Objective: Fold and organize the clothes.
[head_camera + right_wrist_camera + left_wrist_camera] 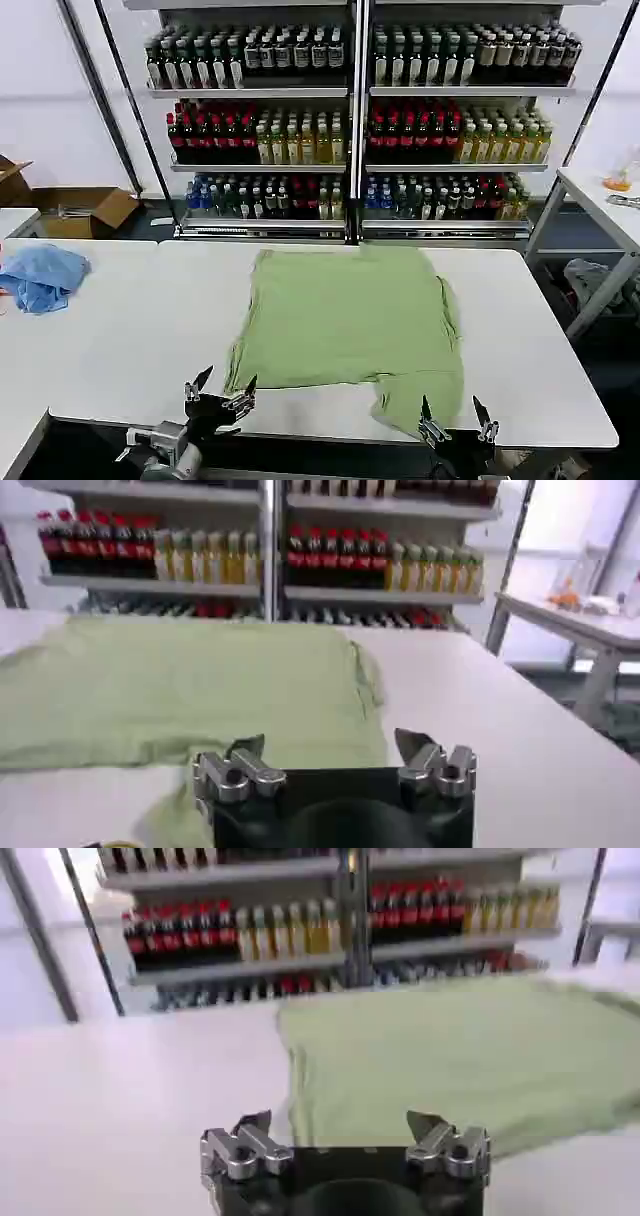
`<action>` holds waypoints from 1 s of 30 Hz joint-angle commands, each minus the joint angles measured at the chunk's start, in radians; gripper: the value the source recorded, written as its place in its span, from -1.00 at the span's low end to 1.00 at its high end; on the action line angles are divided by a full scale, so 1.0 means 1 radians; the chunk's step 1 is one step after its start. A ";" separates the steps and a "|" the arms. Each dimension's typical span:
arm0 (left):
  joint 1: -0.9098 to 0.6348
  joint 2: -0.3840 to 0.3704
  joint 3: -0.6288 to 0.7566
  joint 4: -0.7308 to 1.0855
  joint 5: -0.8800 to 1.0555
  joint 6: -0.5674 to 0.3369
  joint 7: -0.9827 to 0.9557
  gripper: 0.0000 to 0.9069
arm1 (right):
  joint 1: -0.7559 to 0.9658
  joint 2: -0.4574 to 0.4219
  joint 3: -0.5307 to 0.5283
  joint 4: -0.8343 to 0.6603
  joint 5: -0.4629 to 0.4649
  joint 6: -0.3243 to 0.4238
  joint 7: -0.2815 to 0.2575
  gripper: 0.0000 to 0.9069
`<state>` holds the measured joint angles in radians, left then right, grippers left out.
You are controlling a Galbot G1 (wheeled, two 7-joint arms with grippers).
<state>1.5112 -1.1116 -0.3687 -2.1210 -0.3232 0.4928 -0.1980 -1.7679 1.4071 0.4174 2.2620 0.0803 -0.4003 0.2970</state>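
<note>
Folding is partway along, judging by how the shirt (345, 315) lies. It is spread across the white table (130, 340), mostly flat, with its side edges looking tucked in so the body reads as a rough rectangle. One flap of cloth hangs out of that rectangle at the near corner, reaching the table's front edge right in front of the right gripper (458, 420). The far hem lies well beyond both grippers, toward the shelves of bottles (350, 120).

The left gripper (220, 390) hovers at the table's near edge, its fingers spread apart and empty. The shirt's near corner sits just ahead of it and a little to its inner side; in the left wrist view the left gripper (345, 1138) faces bare table on its outer side and green cloth (460, 1058) on the other. The right gripper also has its fingers apart, holding nothing, with the loose flap directly before its fingertips; the right wrist view shows the right gripper (335, 760) with the shirt (190, 690) stretching ahead of it.

What remains, as I read it: take hold of the near edge, carry it over to the far hem, and tidy the stray flap. A blue cloth (40, 275) lies crumpled well off beyond the left gripper's outer side, untouched.
</note>
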 commanded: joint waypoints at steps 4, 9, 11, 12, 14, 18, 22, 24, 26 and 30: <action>-0.129 0.011 0.041 0.167 -0.016 0.085 -0.023 1.00 | 0.046 0.008 -0.015 -0.051 0.021 -0.086 0.021 1.00; -0.139 0.010 0.050 0.175 -0.028 0.085 -0.024 0.38 | 0.047 0.014 -0.022 -0.059 0.065 -0.107 0.047 1.00; -0.137 0.010 0.054 0.172 -0.037 0.084 -0.026 -0.24 | 0.046 0.014 -0.023 -0.064 0.082 -0.116 0.054 1.00; -0.136 0.011 0.055 0.171 -0.041 0.084 -0.025 -0.60 | 0.045 0.014 -0.024 -0.065 0.085 -0.116 0.055 0.64; -0.130 0.012 0.057 0.161 -0.076 0.083 -0.015 -0.89 | 0.044 0.014 -0.028 -0.067 0.098 -0.119 0.061 -0.49; -0.117 0.010 0.056 0.139 -0.103 0.071 0.008 -0.93 | 0.043 0.015 -0.031 -0.066 0.117 -0.125 0.064 -1.00; -0.110 0.015 0.052 0.131 -0.104 0.060 0.020 -0.93 | 0.041 0.018 -0.031 -0.064 0.139 -0.130 0.060 -1.00; -0.106 0.020 0.048 0.128 -0.104 0.058 0.026 -0.93 | 0.039 0.019 -0.031 -0.062 0.147 -0.130 0.058 -1.00; -0.099 0.023 0.045 0.125 -0.105 0.054 0.029 -0.93 | 0.037 0.021 -0.029 -0.061 0.154 -0.129 0.055 -1.00; -0.086 0.026 0.038 0.113 -0.107 0.037 0.039 -0.93 | 0.030 0.020 -0.023 -0.051 0.157 -0.121 0.045 -1.00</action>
<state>1.4172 -1.0890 -0.3275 -2.0026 -0.4136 0.5422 -0.1754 -1.7404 1.4257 0.3969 2.2134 0.2143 -0.5112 0.3412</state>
